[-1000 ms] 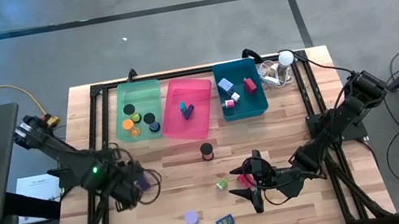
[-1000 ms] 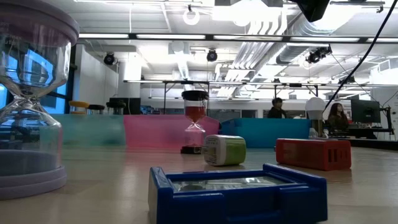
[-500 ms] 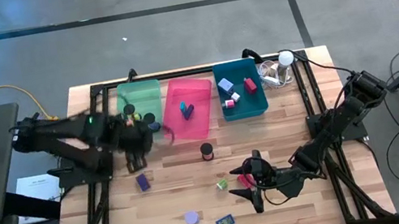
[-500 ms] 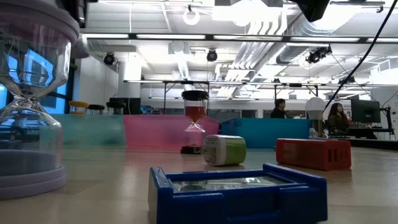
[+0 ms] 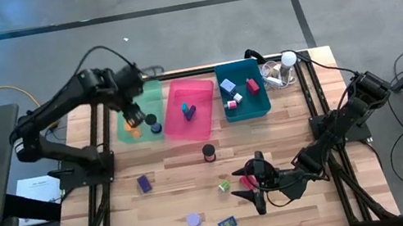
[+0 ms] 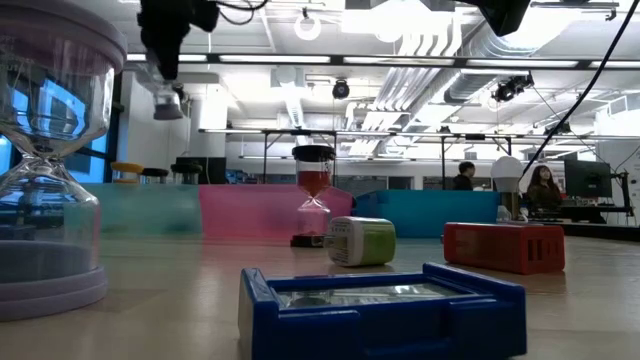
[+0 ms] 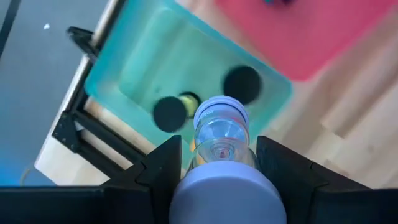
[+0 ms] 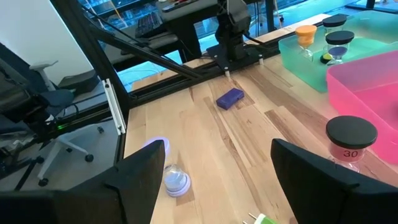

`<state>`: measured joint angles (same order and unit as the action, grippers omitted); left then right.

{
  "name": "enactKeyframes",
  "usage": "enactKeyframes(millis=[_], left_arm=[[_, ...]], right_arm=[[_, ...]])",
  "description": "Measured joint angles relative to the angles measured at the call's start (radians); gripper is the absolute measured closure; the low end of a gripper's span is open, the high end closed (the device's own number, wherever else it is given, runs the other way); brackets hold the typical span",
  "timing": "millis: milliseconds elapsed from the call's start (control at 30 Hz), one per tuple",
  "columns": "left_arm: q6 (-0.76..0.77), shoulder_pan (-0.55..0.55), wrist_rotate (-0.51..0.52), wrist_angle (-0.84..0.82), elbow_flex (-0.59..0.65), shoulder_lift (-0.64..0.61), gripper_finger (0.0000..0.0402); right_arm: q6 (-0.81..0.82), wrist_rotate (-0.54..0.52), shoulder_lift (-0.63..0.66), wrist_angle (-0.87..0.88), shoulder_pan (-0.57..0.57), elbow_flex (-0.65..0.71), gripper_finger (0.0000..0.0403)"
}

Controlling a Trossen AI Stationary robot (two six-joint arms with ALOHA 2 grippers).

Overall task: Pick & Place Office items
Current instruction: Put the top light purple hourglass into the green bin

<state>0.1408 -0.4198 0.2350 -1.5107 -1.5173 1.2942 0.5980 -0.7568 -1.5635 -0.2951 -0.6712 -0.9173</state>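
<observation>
While my right gripper (image 5: 248, 181) idles open above the table, the left one has moved.
Left gripper (image 5: 132, 113) has swung from the table's left side to above the green bin (image 5: 150, 93), clamping a lavender hourglass (image 7: 219, 134); purple block (image 5: 143, 184) now lies uncovered on the wood.

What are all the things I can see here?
green bin: one, green, far left.
pink bin: one, pink, middle.
teal bin: one, teal, right.
bin pieces: several, mixed colours.
gadget: one, white-balled, far right corner.
black-topped timer: one, before the pink bin.
lavender timer: one, near front edge.
held timer: one, lavender, over the green bin.
purple block, green block, blue block, red block: four, loose on table.
left gripper: fingers shut on held timer.
right gripper: fingers open, by red block.
</observation>
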Motion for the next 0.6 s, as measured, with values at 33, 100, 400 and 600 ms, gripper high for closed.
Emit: enactKeyframes(millis=[33,100,400,600], left_arm=[[-0.013,-0.036,-0.003,0.012,0.000,0.000,0.0219],[-0.037,-0.103,-0.003,0.049,0.000,0.005,0.0219],[-0.050,-0.374,-0.109,0.151,0.000,0.090,0.0219],[-0.013,-0.488,-0.108,0.151,0.000,0.194,0.0219]], right_arm=[[0.002,-0.004,0.000,0.000,0.000,0.000,0.0119],[0.008,-0.017,0.000,0.000,0.002,0.000,0.0119],[0.073,-0.025,0.000,0.000,0.027,0.000,0.0119],[0.088,-0.027,0.000,0.000,0.025,0.000,0.0119]])
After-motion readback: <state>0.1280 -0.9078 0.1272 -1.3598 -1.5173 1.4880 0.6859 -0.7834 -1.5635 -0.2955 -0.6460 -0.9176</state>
